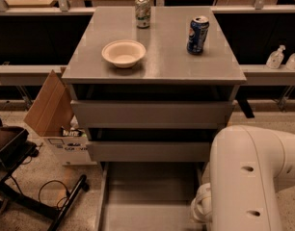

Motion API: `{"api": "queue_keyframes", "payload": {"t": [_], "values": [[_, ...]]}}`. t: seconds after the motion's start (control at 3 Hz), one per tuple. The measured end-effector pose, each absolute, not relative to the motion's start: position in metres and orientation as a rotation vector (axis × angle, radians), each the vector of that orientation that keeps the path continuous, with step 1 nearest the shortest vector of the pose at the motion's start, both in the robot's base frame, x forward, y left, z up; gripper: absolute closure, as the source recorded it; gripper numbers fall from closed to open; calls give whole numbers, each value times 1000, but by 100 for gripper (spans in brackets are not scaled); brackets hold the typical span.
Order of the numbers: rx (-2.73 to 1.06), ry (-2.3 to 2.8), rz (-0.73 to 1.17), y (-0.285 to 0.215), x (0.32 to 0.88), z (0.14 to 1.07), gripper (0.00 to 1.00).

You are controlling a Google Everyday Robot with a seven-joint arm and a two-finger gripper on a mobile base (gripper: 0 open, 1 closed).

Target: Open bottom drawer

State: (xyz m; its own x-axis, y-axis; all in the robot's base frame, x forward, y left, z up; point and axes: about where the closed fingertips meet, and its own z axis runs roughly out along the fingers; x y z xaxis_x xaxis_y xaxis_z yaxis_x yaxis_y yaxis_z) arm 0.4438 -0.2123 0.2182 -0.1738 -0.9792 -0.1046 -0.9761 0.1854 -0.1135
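Observation:
The grey cabinet [154, 61] stands in the middle of the camera view. Its two upper drawer fronts [152, 113] are closed. The bottom drawer [150, 196] is pulled far out toward me; its shallow grey tray shows empty. My white arm [248, 177] fills the lower right, beside the drawer's right side. The gripper is partly visible left of the arm at the bottom edge of the view.
On the cabinet top are a cream bowl [123, 53], a green-white can [143, 11] and a blue can [197, 34]. An open cardboard box [53, 112] stands left of the cabinet. A black chair base [22, 177] is at lower left. Bottles [275, 57] sit on the right shelf.

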Motion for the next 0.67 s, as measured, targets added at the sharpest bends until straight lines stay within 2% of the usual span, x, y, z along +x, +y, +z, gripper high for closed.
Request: {"api": "queue_keyframes", "payload": {"t": [0.33,0.67], "values": [[-2014,2207,-48,-237,440,320,100],[-2014,2216,-84,-270,409,391,100]]}}
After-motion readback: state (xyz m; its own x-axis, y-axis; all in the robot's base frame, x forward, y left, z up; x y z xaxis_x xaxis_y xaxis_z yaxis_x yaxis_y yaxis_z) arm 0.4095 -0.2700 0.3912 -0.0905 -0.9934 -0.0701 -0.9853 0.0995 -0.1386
